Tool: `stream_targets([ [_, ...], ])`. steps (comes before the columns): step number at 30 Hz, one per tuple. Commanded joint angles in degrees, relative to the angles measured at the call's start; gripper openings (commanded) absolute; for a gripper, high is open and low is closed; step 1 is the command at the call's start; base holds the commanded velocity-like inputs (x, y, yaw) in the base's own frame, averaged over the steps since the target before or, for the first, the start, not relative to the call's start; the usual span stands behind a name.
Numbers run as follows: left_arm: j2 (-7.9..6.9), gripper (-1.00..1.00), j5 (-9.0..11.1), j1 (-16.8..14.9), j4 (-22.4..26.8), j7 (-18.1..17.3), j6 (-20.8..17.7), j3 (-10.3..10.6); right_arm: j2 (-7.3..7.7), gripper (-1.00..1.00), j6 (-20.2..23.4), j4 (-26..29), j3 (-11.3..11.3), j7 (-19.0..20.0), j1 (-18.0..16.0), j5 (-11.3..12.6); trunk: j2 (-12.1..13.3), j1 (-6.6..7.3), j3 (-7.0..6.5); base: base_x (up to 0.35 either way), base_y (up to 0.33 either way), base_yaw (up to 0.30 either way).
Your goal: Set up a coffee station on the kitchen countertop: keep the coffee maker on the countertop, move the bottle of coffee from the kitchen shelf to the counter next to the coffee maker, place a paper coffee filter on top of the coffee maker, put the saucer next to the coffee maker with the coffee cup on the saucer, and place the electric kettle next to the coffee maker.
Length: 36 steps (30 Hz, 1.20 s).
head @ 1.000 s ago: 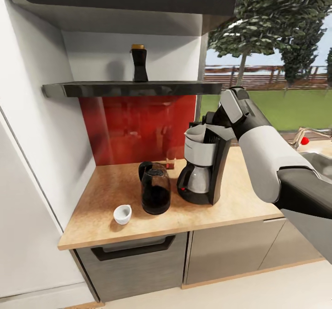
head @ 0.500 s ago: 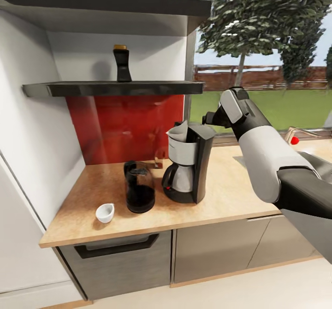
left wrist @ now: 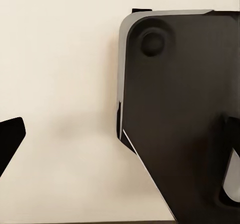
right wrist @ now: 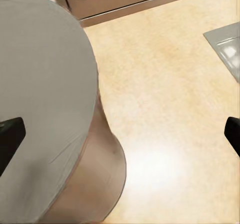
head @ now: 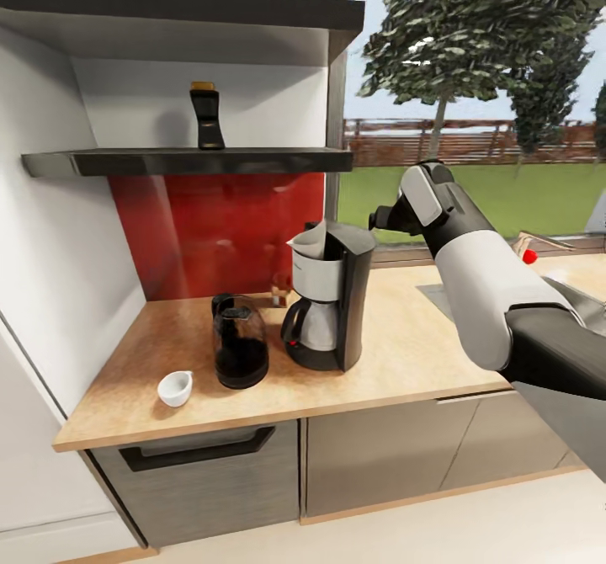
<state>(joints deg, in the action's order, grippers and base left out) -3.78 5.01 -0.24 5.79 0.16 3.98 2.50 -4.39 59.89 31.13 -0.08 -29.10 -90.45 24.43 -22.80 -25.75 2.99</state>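
I'm swinging the view rightward, so the counter (head: 404, 353) is sliding left. Coffee maker (head: 330, 295) is wearing its filter (head: 310, 241), kettle (head: 239, 352) at its 9 o'clock. Bottle (head: 205, 115) is sitting shelved at 11. Right tool (right wrist: 120, 134) is hanging released.

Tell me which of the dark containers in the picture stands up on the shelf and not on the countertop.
The bottle of coffee, slim with a golden cap, stands alone on the dark shelf. The electric kettle and the coffee maker stand below on the countertop.
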Motion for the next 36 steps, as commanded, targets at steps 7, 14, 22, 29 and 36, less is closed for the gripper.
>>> stream_targets([
  [7,0.00,1.00,0.5,0.0,0.0,0.0,0.2,0.3,0.04,1.00,0.1,-0.1,0.0,-0.5,0.5,0.5,-0.1,-0.03,0.13,0.000,-0.036,-0.067],
  [14,-0.05,1.00,0.5,0.0,0.0,0.0,0.2,0.3,0.33,1.00,0.1,-1.7,0.0,-0.4,0.8,0.5,-0.1,-0.03,0.13,0.000,-0.002,-0.257],
  [22,0.00,1.00,0.5,0.0,0.1,-0.1,0.2,0.2,0.42,1.00,0.1,-11.4,0.0,-0.2,0.8,0.4,-0.1,-0.03,0.13,0.000,0.000,-0.284],
  [29,0.08,1.00,0.5,0.0,0.1,-0.1,0.2,0.2,0.43,1.00,-0.3,-12.3,0.0,-0.1,0.9,0.4,-0.1,-0.03,0.13,-0.135,-0.094,-0.285],
  [36,-0.03,1.00,0.5,0.0,0.1,-0.1,0.3,0.3,0.43,1.00,-15.3,-12.4,0.0,0.0,3.8,0.3,-0.1,-0.03,0.13,-0.046,-0.032,-0.285],
])
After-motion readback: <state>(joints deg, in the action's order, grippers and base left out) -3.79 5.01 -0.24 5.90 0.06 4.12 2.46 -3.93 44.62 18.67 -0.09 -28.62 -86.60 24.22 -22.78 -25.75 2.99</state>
